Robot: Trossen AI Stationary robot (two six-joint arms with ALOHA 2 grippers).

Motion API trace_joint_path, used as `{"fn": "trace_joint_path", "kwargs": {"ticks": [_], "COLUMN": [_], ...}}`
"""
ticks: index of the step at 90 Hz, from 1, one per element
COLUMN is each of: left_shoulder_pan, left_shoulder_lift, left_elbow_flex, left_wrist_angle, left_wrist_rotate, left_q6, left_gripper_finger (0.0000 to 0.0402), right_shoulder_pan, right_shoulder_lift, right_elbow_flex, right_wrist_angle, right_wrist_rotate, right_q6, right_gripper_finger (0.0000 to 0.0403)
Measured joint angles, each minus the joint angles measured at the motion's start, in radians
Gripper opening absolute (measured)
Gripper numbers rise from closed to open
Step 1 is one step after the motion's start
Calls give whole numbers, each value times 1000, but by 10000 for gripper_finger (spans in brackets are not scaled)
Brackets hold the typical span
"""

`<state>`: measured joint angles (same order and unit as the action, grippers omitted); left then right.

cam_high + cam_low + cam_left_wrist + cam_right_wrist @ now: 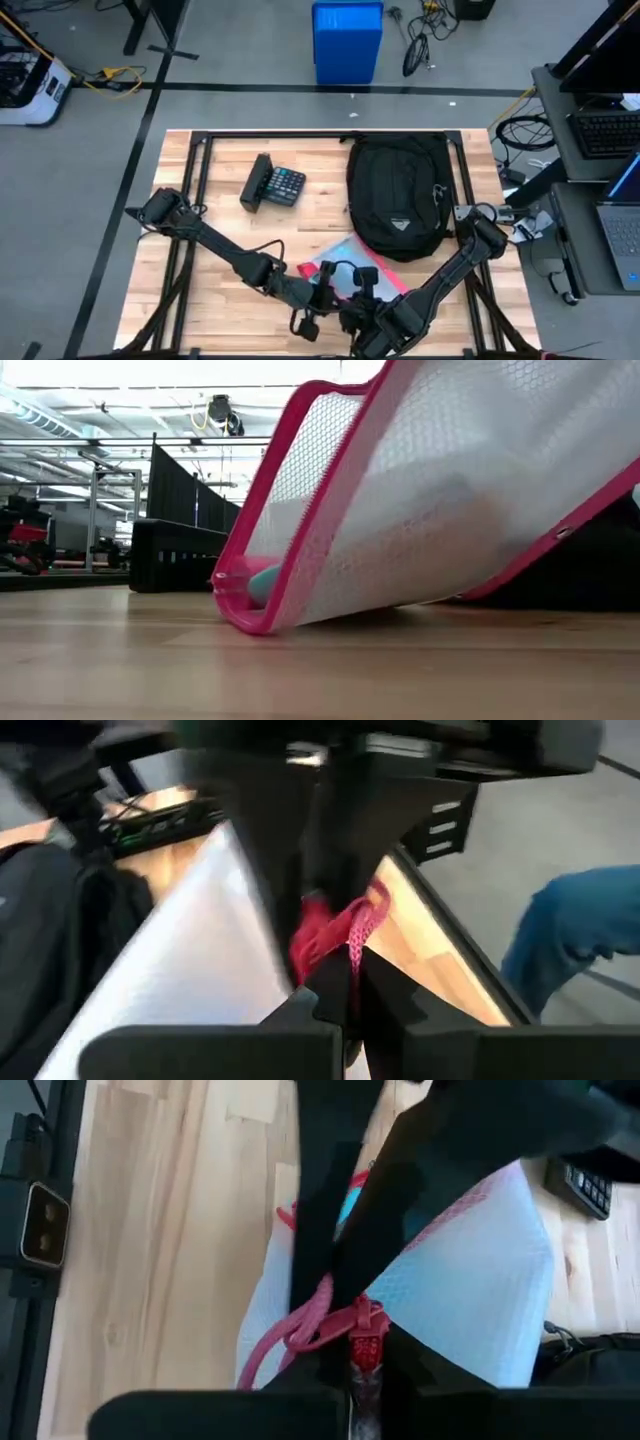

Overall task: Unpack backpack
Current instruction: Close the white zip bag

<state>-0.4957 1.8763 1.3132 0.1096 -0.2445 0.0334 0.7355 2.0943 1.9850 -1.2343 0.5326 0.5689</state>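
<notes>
Unpacking status: mesh pouch point(352, 262) already out, calculator point(274, 185) on table; remainder inside unknowable.
Backpack point(398, 195): far-right of table, behind pouch.
Left gripper point(340, 982): pinching pouch's pink cord point(335, 925).
Right gripper point(362, 1352): clamped on its zipper pull point(364, 1348).

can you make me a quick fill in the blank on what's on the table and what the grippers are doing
1. The black backpack lies on the table to the right of the ____.
2. The mesh pouch has a trim coloured ____.
3. The left gripper is shut on the pouch's pink ____.
4. In the high view, both grippers meet at the table's ____ edge, right gripper included.

Missing words: calculator; pink; cord; near (bottom)
</notes>
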Motion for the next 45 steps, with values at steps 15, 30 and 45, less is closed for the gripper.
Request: {"fn": "trace_joint_path", "kwargs": {"ticks": [15,30,45], "left_shoulder_pan": [11,4,-4], "left_shoulder_lift": [-4,-4,-4], "left_elbow_flex": [3,3,3], "left_wrist_angle": [-43,-134,-156], "left_wrist_rotate": [-63,-35,-14], "left_q6": [-33,-81,-102], "left_gripper_finger": [1,1,1], "right_shoulder_pan": [25,47,46], "right_shoulder_lift": [2,1,0], "right_elbow_flex": [0,0,0], "right_wrist_angle": [-38,-69,-79], "right_wrist_rotate": [-33,-22,-17], "right_q6": [72,105,122], "right_gripper_finger": [0,0,0]}}
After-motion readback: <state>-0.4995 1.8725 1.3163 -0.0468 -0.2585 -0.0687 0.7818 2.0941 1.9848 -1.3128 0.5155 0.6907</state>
